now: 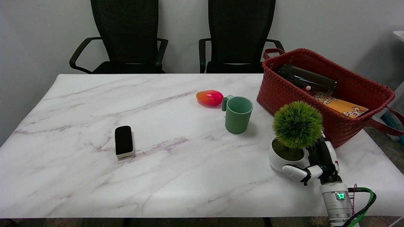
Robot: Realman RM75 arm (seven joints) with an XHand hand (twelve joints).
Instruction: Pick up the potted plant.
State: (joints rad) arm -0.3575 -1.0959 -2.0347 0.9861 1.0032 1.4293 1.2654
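- The small potted plant (292,138), a round tuft of green artificial foliage in a white ceramic pot, stands upright on the white marble-patterned table (94,176), near its right side.
- The pot sits just in front of the red woven basket (284,91) and to the right of the sage-green mug (238,115).
- The black-and-white right hand (317,164) reaches in from the lower right and sits against the pot's right side; one white finger curves along the pot's near lower wall, and the rest of the hand is beside the pot's right edge.
- Whether the hand is really clamped on the pot or only resting against it cannot be told; the pot's base appears to be on the table.
- A red-and-orange mango-shaped fruit (209,97) lies just left of the mug's handle.
- A black eraser block with a white base (123,141) lies left of centre, well apart from the rest.
- The basket holds a dark cylindrical container (306,78) and an orange popcorn box (342,107).
- Two black mesh office chairs (126,34) stand behind the table.
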